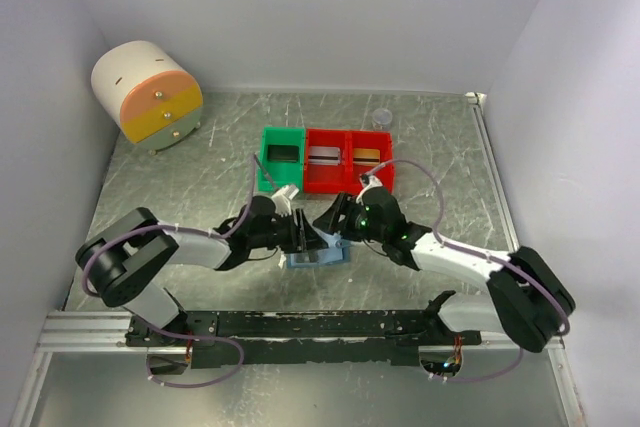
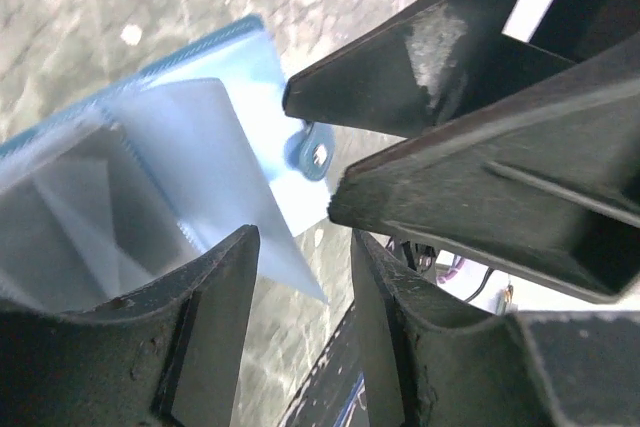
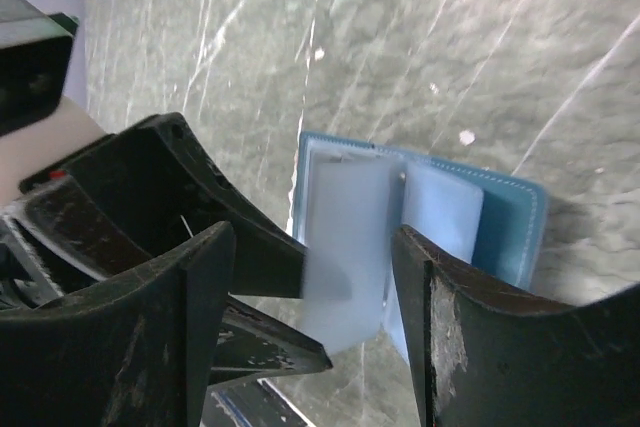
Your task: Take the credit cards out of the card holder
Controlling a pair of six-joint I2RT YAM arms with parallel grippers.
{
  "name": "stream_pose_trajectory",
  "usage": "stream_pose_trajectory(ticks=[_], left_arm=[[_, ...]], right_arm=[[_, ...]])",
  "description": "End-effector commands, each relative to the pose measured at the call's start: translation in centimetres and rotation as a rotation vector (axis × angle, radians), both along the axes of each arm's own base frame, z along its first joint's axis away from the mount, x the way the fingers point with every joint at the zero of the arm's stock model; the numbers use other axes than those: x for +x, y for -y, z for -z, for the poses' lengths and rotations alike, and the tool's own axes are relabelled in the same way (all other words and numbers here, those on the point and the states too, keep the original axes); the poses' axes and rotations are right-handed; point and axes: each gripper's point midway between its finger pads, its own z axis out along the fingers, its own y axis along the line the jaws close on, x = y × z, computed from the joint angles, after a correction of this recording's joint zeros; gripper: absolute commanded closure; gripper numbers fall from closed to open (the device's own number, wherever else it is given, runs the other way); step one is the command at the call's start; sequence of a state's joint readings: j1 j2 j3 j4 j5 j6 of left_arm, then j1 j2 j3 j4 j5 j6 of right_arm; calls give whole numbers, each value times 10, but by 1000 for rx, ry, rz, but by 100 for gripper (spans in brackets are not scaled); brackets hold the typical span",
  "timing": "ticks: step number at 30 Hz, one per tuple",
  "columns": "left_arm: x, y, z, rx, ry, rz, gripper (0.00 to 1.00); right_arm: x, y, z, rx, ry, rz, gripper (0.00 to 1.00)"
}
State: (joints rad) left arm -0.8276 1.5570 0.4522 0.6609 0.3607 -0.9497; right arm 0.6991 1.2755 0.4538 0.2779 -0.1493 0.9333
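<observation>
Toward the worktop (image 1: pixel 200 197)'s far edge, the bins (image 1: pixel 330 183) hold the credit cards (image 1: pixel 322 155). By its near edge the card holder (image 1: pixel 312 260) lies open. Your right pincer (image 3: pixel 312 237) gapes round a sleeve (image 3: pixel 345 207) and your left pincer (image 2: pixel 303 242) sits half-open astride its corner. Withdraw straight, snagging nothing.

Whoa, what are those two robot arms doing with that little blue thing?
They are working on the blue card holder, lying open on the table. The left fingers and the right fingers both stand open at its clear inner pockets, which look empty. Behind it, three cards seem to lie in the green bin and the two red bins, one each.
</observation>
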Motion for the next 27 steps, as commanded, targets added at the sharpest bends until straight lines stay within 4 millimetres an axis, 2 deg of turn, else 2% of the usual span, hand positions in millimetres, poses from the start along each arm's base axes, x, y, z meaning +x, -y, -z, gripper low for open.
stream_pose_trajectory(ticks=[1,3,5,8,11,13,15,18,21,23,25,27], left_arm=[[6,25,-15,-34,65,80,46],[4,35,-10,-23,58,112,46],[0,42,5,13,28,130,46],[-6,44,30,58,-32,126,49],[-12,38,43,41,-65,100,51],[-18,38,41,19,-75,123,50],[-22,40,30,-10,-60,137,49],[-18,39,13,12,5,133,46],[-11,33,9,105,45,119,45],[-9,27,12,156,52,112,44],[-10,24,14,169,46,112,44],[-13,25,10,149,43,116,44]], right_arm=[[13,43,0,-201,33,134,36],[16,57,-3,-232,45,182,39],[16,64,-9,-228,57,192,46],[13,63,-17,-199,77,176,56],[8,54,-22,-171,80,119,62],[6,47,-24,-160,78,78,64],[5,38,-24,-150,74,31,65],[9,27,-25,-147,72,-22,65],[9,16,-16,-149,55,-88,67],[7,9,-3,-151,26,-134,67],[3,4,15,-159,-14,-171,69],[1,14,40,-219,-67,-141,69]])
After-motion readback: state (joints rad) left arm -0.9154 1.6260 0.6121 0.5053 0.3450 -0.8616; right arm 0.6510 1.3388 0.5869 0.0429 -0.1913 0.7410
